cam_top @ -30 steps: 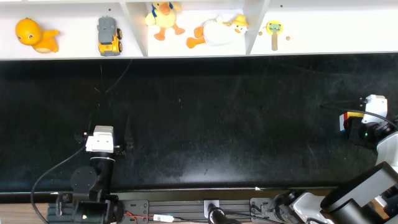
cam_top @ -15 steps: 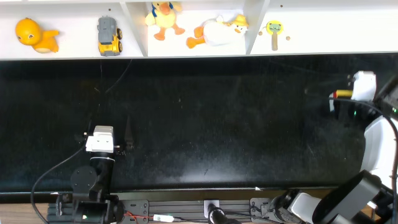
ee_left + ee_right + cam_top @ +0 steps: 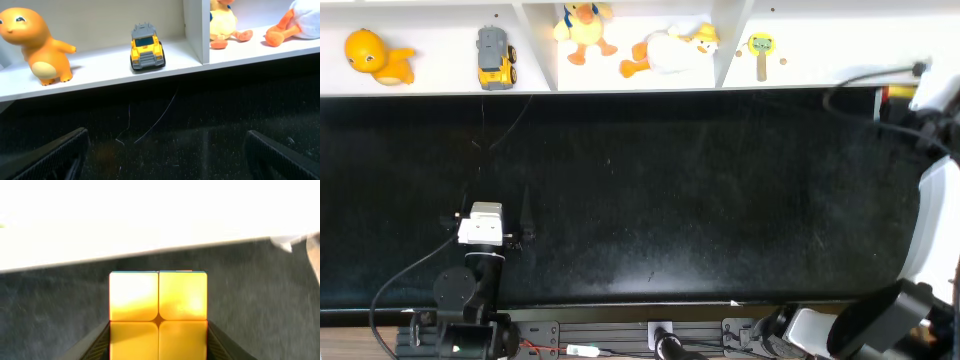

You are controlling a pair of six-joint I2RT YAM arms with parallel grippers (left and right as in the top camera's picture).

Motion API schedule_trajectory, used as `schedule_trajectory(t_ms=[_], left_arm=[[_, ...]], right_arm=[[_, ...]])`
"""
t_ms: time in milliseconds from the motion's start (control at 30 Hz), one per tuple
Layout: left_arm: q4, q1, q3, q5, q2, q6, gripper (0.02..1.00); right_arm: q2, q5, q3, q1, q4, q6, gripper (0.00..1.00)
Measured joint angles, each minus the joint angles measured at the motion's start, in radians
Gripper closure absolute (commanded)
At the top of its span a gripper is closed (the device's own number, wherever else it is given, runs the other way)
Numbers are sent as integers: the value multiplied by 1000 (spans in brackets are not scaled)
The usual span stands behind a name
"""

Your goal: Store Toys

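shelf [image 3: 620, 90] bays: orange figure [image 3: 378, 55], truck [image 3: 496, 57] in left; ducks [image 3: 585, 30] in middle; green toy [image 3: 761, 50] in right. cube [image 3: 158, 297] is clamped in right pincer [image 3: 158, 335], near shelf's right end. left pincer [image 3: 166, 133] is held apart over bench [image 3: 670, 200].

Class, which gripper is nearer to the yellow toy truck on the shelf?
Left. The left gripper sits over the table in front of the yellow toy truck; the right gripper is far off by the shelf's other end, holding a cube.
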Motion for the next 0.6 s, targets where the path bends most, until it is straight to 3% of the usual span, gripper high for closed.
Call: schedule_trajectory(t_ms=[600], left_arm=[[0, 0, 0, 0, 0, 0, 23]], right_arm=[[311, 3, 314, 124, -70, 36, 577]])
